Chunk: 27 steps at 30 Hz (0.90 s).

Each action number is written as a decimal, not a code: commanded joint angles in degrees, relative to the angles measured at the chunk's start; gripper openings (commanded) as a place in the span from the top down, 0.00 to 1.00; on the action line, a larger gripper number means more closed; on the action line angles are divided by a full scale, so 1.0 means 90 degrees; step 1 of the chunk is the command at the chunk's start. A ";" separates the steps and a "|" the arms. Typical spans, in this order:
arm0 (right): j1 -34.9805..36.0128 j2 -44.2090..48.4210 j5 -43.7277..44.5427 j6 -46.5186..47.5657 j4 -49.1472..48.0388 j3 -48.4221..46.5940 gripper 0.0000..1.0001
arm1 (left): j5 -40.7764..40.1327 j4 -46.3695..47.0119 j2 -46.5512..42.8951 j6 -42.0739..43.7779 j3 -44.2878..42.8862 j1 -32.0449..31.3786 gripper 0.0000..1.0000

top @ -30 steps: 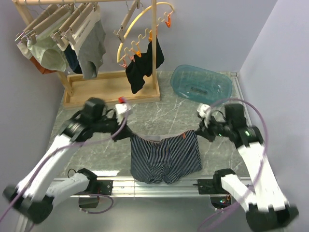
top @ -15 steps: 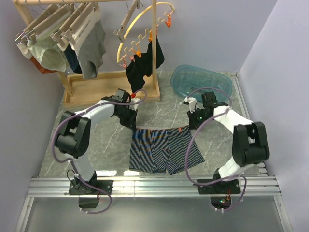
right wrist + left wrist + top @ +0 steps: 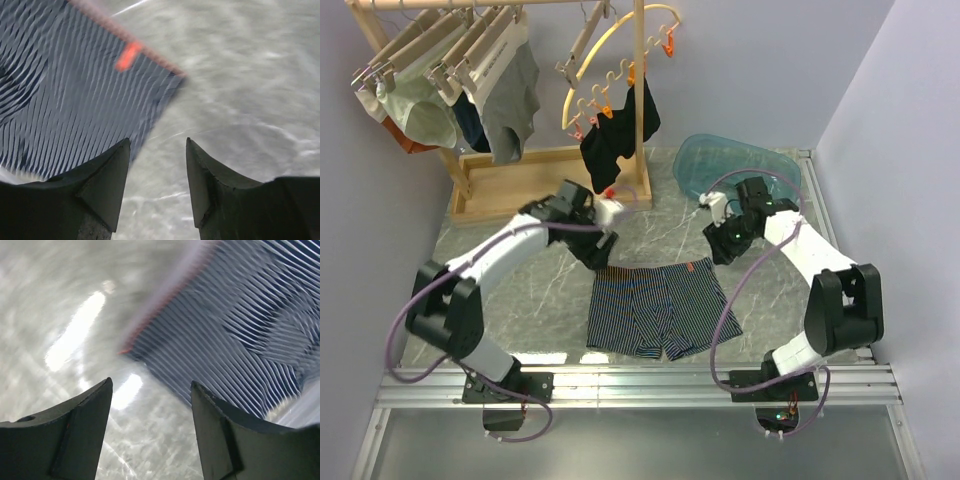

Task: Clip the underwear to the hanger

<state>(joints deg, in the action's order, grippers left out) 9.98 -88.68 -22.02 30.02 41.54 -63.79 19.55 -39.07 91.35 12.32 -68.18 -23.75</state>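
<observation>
The underwear, navy with pale pinstripes, lies flat on the marble table with its waistband toward the rack. My left gripper hovers open just off its left waistband corner, nothing between the fingers. In the left wrist view the gripper is over bare table beside the underwear. My right gripper stands open off the right corner. In its own view the gripper is next to the underwear and its orange tag. An empty wooden hanger hangs tilted on the rack.
A wooden rack at the back carries several clip hangers with garments, grey briefs among them. A yellow arc with orange pegs holds a black garment. A clear blue tub sits back right.
Both grippers were shut on the waistband corners; they have opened and drawn back from them. The underwear was carried away from the near edge and now lies flat.
</observation>
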 commanded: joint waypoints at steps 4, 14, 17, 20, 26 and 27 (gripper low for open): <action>0.0970 0.0108 -0.0189 0.0260 0.1224 0.0407 0.45 | 0.0249 -0.0308 -0.0229 0.0693 0.0896 -0.1607 0.34; 0.1118 -0.1393 -0.0336 -0.0542 0.1799 0.0350 0.46 | -0.0257 -0.0483 0.0524 0.0896 0.1394 -0.1785 0.36; 0.1147 -0.1796 -0.0705 -0.0494 0.2073 0.0291 0.46 | -0.0415 -0.0687 0.0495 0.1092 0.1579 -0.1785 0.37; 0.1293 -0.1942 -0.1019 -0.0377 0.2336 0.0271 0.46 | -0.0385 -0.0834 0.0300 0.1229 0.1804 -0.1775 0.38; 0.1606 -0.1748 -0.1353 -0.0406 0.2387 0.0194 0.46 | -0.0258 -0.1098 -0.0657 0.1015 0.1727 -0.1756 0.36; 0.1577 -0.1690 -0.1246 -0.0474 0.2357 0.0068 0.46 | -0.0249 -0.1214 -0.0793 0.0956 0.1591 -0.1746 0.35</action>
<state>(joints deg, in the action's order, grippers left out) 24.18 -105.93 -32.32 26.37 61.49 -60.99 17.67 -46.50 89.30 21.54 -51.72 -39.70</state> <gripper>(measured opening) 0.536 0.641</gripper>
